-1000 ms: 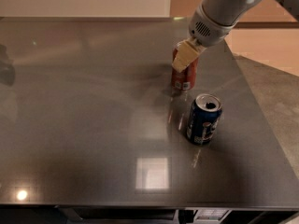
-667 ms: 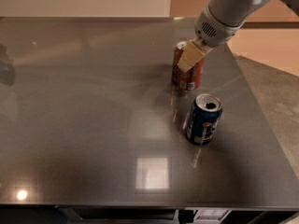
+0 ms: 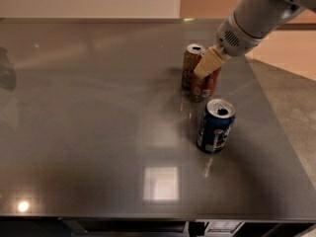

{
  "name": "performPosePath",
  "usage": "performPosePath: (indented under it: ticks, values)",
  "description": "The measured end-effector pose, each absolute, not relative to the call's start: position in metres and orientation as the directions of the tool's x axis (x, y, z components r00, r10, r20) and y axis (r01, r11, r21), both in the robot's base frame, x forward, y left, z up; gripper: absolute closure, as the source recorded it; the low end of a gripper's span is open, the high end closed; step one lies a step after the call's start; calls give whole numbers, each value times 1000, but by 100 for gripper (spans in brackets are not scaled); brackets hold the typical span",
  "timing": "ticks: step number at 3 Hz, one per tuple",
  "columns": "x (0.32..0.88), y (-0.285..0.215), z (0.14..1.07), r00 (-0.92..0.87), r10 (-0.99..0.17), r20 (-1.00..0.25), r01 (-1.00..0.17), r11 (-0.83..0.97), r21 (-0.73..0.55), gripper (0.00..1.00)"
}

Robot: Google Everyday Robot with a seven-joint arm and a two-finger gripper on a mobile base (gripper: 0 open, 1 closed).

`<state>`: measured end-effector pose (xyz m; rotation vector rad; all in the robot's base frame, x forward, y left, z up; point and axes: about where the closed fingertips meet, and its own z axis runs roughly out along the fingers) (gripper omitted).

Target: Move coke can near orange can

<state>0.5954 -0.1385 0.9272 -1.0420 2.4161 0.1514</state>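
My gripper [image 3: 207, 67] was clamped on the coke can [image 3: 205, 88] beside the orange can [image 3: 189, 68], so next I had to let go

The desk [image 3: 98, 132] is dark, smooth and shiny like a mirror, with lights glinting on it. The coke can [image 3: 206, 90], the orange can [image 3: 189, 70] and the blue can [image 3: 216, 127] are shiny metal. The pincer [image 3: 208, 64], right at the coke can's top, looks like dull cream plastic on a smooth grey arm [image 3: 256, 19].
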Motion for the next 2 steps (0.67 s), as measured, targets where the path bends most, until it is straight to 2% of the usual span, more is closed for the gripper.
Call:
performPosePath:
  ticks: [1,2]
  values:
    - [598,-140,918,-571,-651,-500,-716,693,-84,83]
    - [602,-141,909,-569,-661,-489,-724,685,-84,59]
